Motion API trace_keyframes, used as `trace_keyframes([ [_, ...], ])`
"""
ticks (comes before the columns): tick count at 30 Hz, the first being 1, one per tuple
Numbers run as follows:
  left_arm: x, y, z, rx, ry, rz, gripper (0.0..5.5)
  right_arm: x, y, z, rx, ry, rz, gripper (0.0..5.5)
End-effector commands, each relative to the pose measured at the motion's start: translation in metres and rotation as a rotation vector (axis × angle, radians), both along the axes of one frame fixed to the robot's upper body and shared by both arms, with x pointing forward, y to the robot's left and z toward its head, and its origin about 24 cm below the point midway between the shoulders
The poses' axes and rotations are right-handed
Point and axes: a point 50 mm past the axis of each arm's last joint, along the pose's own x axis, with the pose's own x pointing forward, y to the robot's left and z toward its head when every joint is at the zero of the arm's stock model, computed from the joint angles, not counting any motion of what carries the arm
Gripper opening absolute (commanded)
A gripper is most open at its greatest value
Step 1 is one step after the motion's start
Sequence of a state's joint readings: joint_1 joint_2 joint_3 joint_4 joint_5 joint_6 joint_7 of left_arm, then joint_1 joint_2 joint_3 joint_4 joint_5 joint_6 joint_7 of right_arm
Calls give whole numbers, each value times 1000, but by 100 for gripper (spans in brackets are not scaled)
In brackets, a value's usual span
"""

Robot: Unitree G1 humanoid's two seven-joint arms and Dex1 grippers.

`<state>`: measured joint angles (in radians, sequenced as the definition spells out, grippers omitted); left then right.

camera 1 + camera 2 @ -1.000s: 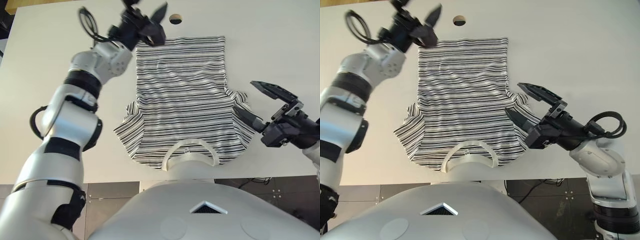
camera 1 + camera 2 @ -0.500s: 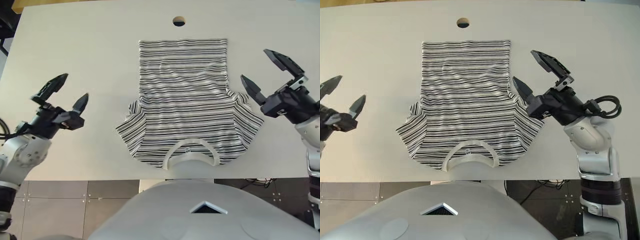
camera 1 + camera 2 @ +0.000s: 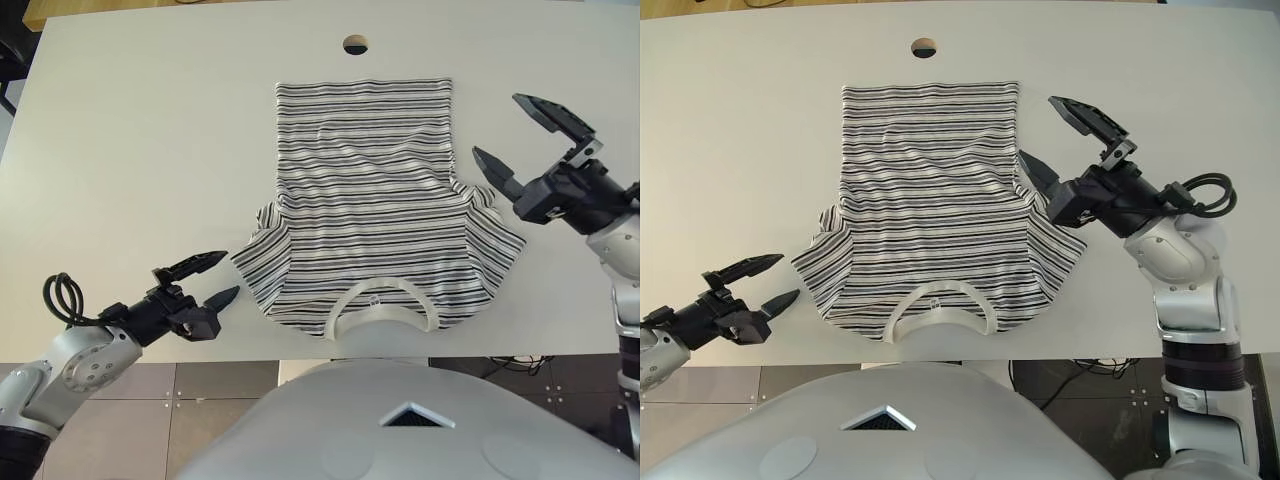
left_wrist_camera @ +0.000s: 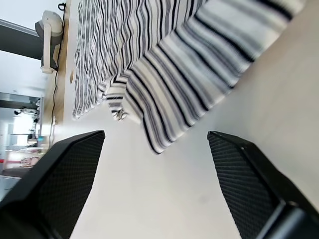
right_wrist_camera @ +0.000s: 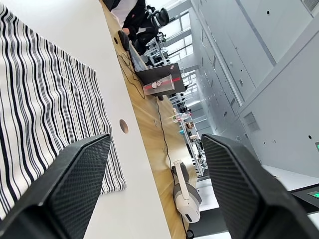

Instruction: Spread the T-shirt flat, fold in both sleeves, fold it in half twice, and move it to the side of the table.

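Status: black-and-white striped fabric T-shirt [image 3: 365, 200] flat mid white table [image 3: 150, 150], collar nearest, sleeves not yet folded. Looks soft, light, limp; probably slides and wrinkles, so pinch at sleeve hems. Left gripper [image 3: 230, 273] spread open, empty, near left sleeve [image 3: 258, 250]; right gripper [image 3: 495, 125] likewise beside right sleeve [image 3: 495, 225].

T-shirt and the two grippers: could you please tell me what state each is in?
T-shirt: spread flat on the table, sleeves not yet folded in.
Left gripper: open, empty, beside the left sleeve.
Right gripper: open, empty, beside the right sleeve.
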<state>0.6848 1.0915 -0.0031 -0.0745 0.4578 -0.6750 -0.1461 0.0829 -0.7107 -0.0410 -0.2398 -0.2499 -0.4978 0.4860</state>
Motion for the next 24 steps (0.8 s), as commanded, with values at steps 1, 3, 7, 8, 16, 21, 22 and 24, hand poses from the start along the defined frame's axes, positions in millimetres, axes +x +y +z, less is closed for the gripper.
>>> trace_keyframes([
  [1,0,1,-19,135,61,-18,387,-2,-4,3,-6,2,-7,335],
  [3,8,-7,-21,124,23,-34,387,-3,-5,3,-5,3,-12,335],
  [7,6,-16,-25,110,34,-62,387,-4,-8,3,-4,3,-23,335],
  [8,5,-17,-25,115,38,-64,387,-4,-8,3,-3,3,-24,335],
  [16,7,-4,-28,214,42,-35,251,-6,-8,1,3,10,-23,333],
  [21,16,-10,-32,235,30,-78,162,-9,-8,-1,11,13,-30,333],
  [22,16,-11,-33,230,34,-89,143,-9,-9,-2,12,14,-34,333],
  [24,15,-14,-34,223,41,-112,112,-10,-10,-2,12,14,-38,333],
])
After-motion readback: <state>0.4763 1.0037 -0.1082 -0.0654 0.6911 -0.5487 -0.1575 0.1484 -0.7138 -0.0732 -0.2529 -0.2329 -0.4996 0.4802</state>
